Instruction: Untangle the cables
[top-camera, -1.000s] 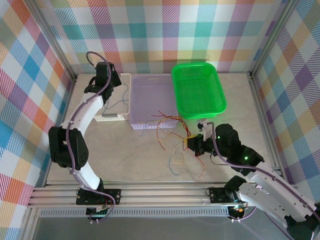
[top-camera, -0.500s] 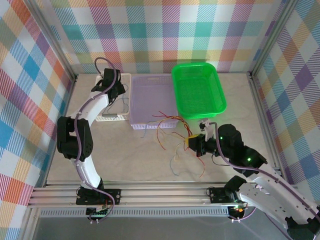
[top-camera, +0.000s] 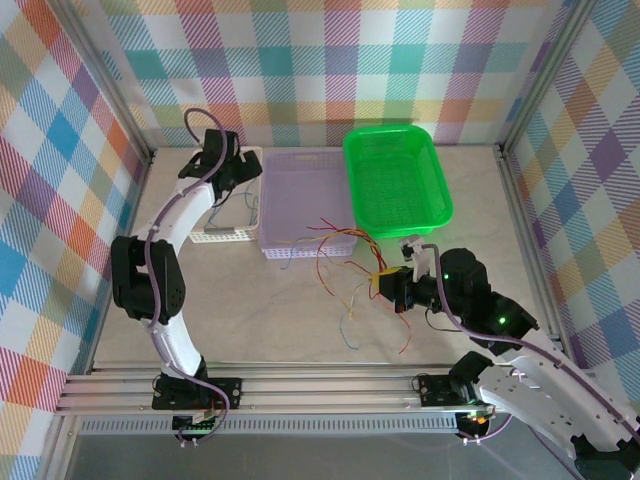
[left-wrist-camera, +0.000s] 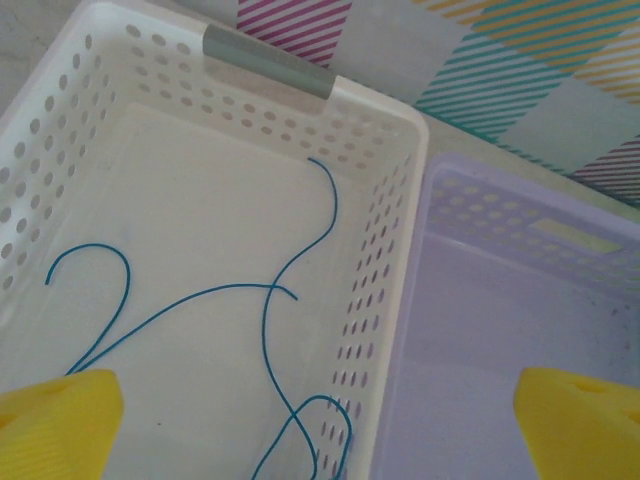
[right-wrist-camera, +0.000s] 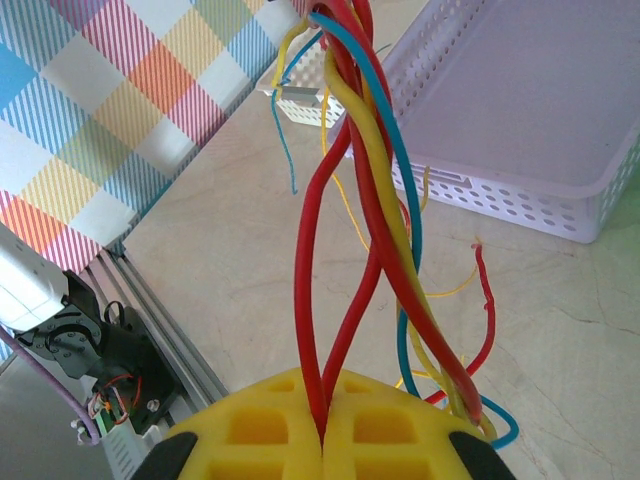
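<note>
The right gripper (right-wrist-camera: 325, 435) clamps thin red, yellow and blue cables (right-wrist-camera: 372, 190) fanning out ahead of its fingers. The left gripper (left-wrist-camera: 320, 430) spreads wide above blue wires (left-wrist-camera: 272, 286) in a white perforated basket (left-wrist-camera: 385, 230).

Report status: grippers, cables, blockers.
Left gripper open over white basket, blue cables lying inside. Right gripper shut on twisted red, yellow and blue cables. Loose ends trail by purple basket.
</note>
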